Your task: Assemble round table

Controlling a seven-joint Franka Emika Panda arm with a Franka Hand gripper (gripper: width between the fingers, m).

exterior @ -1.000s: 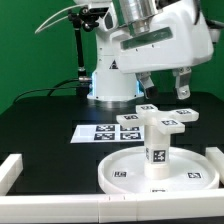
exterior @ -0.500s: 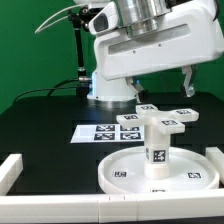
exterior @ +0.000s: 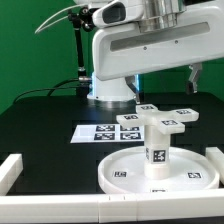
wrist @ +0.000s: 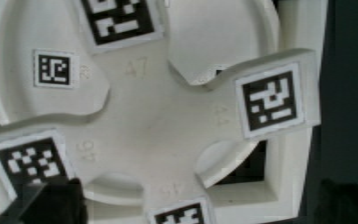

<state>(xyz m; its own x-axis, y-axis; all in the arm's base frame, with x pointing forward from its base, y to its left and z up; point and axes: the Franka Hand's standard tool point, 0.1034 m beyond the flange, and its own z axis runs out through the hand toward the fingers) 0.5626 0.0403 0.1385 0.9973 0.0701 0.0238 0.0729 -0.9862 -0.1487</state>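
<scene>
The base (exterior: 160, 116) sits flat atop the upright leg (exterior: 156, 148), directly below the released, empty gripper (exterior: 170, 88) looking down on it.

A glossy white, rounded plastic robot arm (exterior: 135, 45) with grey joint rings, dark finger pads (exterior: 198, 76) and a thin black cable looping behind.
</scene>
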